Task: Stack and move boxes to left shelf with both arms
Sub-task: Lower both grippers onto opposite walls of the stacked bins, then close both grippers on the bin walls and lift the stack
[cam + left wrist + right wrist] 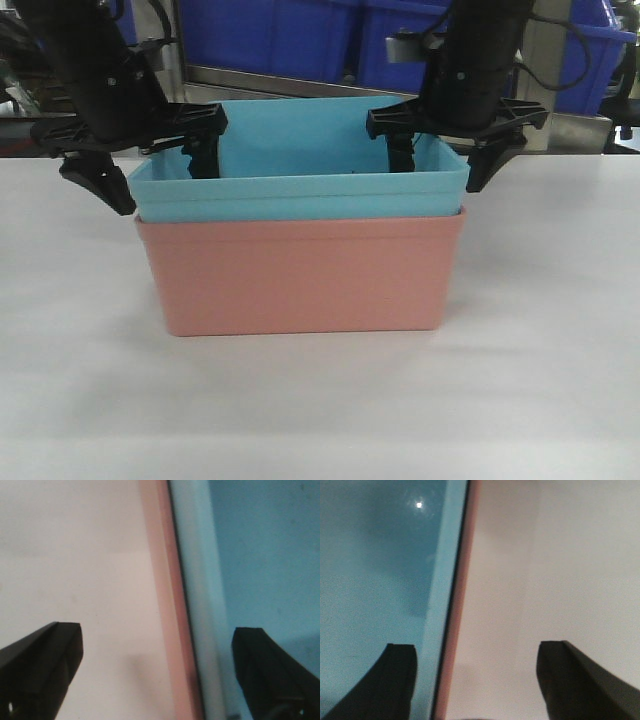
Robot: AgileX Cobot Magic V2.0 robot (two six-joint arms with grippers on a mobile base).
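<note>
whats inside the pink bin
The light blue bin is nested inside the pink bin, its rim showing above. It covers the pink bin's interior, so anything beneath it cannot be seen.

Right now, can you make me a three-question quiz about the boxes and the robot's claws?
1. Where is the light blue bin?
A. nested in the pink bin
B. on a roller rack
C. upside down on the floor

2. How many bins are stacked on the white table?
A. four
B. three
C. two

3. How are the left gripper and the right gripper?
A. both shut on a rim
B. both open, each astride a side wall
C. one open, one shut

Answers:
1 A: the blue rim sits just above the pink rim, with the blue body down inside.
2 C: only one blue and one pink bin stand there.
3 B: in each wrist view the fingers are wide apart, one over the blue inside and one over the table.
</note>
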